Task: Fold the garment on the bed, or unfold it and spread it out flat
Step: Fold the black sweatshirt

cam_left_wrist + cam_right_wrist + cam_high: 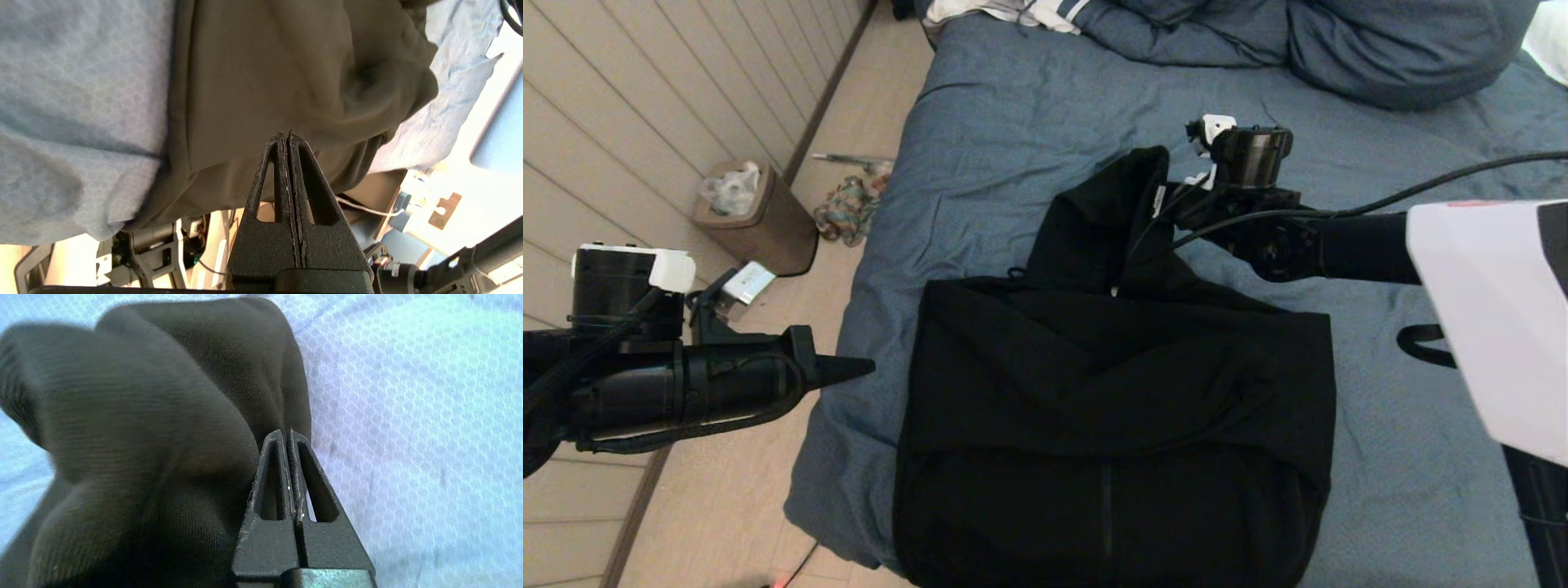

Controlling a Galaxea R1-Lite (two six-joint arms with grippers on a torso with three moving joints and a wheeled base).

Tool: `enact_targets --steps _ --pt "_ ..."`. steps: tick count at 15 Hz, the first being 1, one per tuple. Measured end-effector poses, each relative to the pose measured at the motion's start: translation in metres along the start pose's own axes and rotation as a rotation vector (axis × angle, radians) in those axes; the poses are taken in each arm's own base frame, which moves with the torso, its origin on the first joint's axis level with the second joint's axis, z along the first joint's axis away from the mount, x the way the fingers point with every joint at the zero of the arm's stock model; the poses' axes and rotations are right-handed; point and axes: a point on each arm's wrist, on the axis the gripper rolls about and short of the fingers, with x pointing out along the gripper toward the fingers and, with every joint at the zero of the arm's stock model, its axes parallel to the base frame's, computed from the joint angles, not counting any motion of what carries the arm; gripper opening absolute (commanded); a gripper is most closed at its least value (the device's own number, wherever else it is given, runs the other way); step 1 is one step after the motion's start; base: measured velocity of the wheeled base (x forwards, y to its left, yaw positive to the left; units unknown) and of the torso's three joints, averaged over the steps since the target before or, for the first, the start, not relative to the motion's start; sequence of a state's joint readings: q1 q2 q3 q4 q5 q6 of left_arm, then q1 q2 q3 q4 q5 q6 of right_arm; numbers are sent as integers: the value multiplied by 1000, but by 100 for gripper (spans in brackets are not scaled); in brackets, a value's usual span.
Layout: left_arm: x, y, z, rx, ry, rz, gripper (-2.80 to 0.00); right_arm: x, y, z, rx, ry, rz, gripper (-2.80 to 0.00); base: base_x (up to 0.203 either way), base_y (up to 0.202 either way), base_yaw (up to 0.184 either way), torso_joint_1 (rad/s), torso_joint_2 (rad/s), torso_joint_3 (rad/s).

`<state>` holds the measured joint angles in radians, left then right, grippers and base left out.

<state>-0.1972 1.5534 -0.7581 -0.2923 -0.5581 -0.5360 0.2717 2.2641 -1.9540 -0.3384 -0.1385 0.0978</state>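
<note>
Black hoodie (1119,425) folded in a block on the blue bed (1013,122), hood toward the pillows, right claw (289,435) closed on the hood, left claw (862,367) closed empty, off the bed's left edge

The left gripper (862,367) was held tilted downward off the left side, jaws pressed together and empty. The right gripper (289,435) was extended forward with its arm outstretched, jaws closed on the hood.
</note>
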Motion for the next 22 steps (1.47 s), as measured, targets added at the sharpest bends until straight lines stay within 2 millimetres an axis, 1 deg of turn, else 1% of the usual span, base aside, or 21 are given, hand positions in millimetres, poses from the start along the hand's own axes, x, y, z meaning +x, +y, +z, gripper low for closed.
enact_targets --steps 3,5,6,8,11,14,16,17,18,19,22 --pt "4 3 -2 -6 14 3 -280 7 0 -11 -31 -11 -43 -280 0 0 0 0 0 0" --pt "7 4 -2 -9 22 6 -280 6 1 -10 -26 -16 -53 -280 0 0 0 0 0 0" --pt "7 5 -2 -9 22 6 -280 4 4 -5 -19 -25 -53 -280 0 0 0 0 0 0" --pt "8 5 -3 -9 25 6 -280 -6 7 12 17 -59 -71 -280 0 0 0 0 0 0" --pt "9 5 -4 -10 31 5 -280 -32 14 43 98 -100 -56 -280 0 0 0 0 0 0" --pt "11 4 -5 -8 39 3 -280 -58 20 57 131 -99 -33 -280 0 0 0 0 0 0" --pt "12 4 -7 -7 47 2 -280 -69 23 67 139 -111 -18 -280 0 0 0 0 0 0" --pt "13 4 -8 -8 50 2 -280 -71 24 69 140 -116 -14 -280 0 0 0 0 0 0" --pt "13 4 -8 -7 51 0 -280 -71 24 70 138 -118 -14 -202 0 0 0 0 0 0" --pt "14 3 -9 -2 49 -4 -280 -69 24 69 131 -124 -18 0 0 0 0 0 0 0" --pt "16 3 -12 1 58 -8 -280 -56 31 59 95 -143 -2 0 0 0 0 0 0 0"
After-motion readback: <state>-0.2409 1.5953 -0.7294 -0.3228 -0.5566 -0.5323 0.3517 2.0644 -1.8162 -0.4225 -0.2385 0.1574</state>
